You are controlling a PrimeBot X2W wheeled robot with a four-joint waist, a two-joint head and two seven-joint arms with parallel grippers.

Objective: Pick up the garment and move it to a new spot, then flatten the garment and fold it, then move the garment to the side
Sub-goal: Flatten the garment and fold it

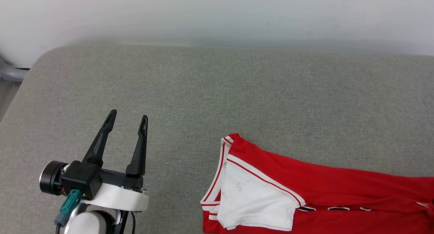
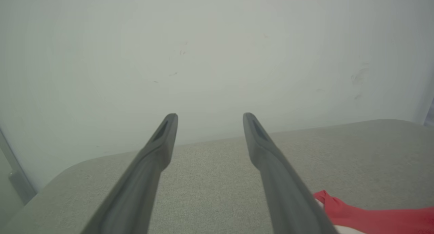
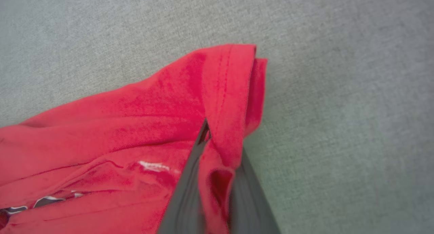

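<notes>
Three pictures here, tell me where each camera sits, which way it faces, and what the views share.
Head view: on the head, facing forward and down at the grey padded surface; left gripper open lower left, garment lower right.
Left wrist view: on that wrist, facing along its spread fingers toward the pale wall.
Right wrist view: on that wrist, facing down; right gripper shut on the garment's hem.
Shared: garment and surface in all.

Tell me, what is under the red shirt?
The red shirt lies on the grey fabric surface, which shows all around it. Anything else beneath it is hidden by the cloth, so I cannot tell.
</notes>
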